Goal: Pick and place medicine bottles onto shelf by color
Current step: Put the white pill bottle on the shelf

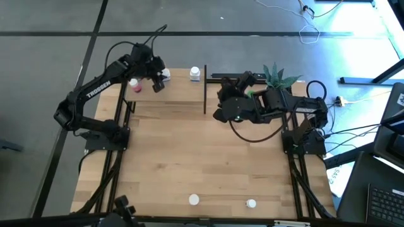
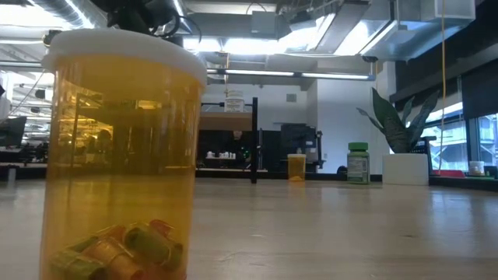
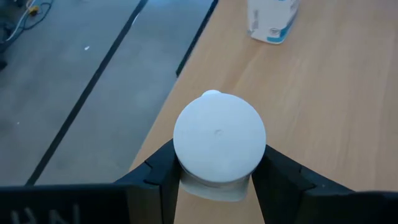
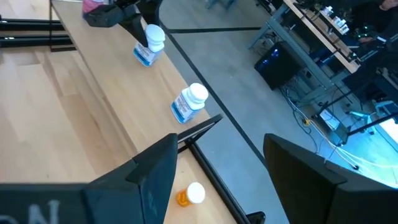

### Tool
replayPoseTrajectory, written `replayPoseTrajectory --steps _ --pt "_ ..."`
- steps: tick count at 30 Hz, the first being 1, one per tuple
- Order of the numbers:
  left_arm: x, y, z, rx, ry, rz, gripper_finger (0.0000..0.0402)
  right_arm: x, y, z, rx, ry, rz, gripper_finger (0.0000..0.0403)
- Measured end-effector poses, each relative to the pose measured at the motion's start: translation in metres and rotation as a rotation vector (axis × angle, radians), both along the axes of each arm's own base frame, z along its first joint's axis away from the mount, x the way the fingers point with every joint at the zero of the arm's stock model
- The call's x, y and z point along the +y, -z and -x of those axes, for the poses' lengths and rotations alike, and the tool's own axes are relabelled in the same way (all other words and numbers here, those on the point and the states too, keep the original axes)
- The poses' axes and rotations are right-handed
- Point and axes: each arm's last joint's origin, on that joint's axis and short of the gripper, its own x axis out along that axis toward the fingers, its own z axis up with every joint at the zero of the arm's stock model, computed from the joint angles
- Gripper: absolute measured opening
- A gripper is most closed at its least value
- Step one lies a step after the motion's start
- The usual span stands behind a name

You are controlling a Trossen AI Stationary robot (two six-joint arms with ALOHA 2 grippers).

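Squarely between left jaws (image 3: 214,186) white-capped bottle (image 3: 219,142) gripped over shelf (image 3: 323,93), right jaws (image 4: 217,180) open

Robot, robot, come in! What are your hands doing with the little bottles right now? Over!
Left gripper shut on white bottle over shelf. Right gripper open, empty, near the plant. Second white bottle standing on shelf. Nothing in the way.

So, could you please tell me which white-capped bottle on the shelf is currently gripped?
The white blue-labelled bottle in the left gripper; its twin stands free.

2 bottles (image 1: 195,74) on shelf (image 1: 170,101) rear
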Motion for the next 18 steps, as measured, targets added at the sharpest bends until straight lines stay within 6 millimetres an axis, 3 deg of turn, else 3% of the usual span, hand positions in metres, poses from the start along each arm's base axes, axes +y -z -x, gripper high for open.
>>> replayPoseTrajectory --steps 18 --pt "0.003 0.000 0.004 -0.022 0.009 0.018 0.0151 -0.014 0.000 -0.001 0.002 0.038 -0.005 0.0240"
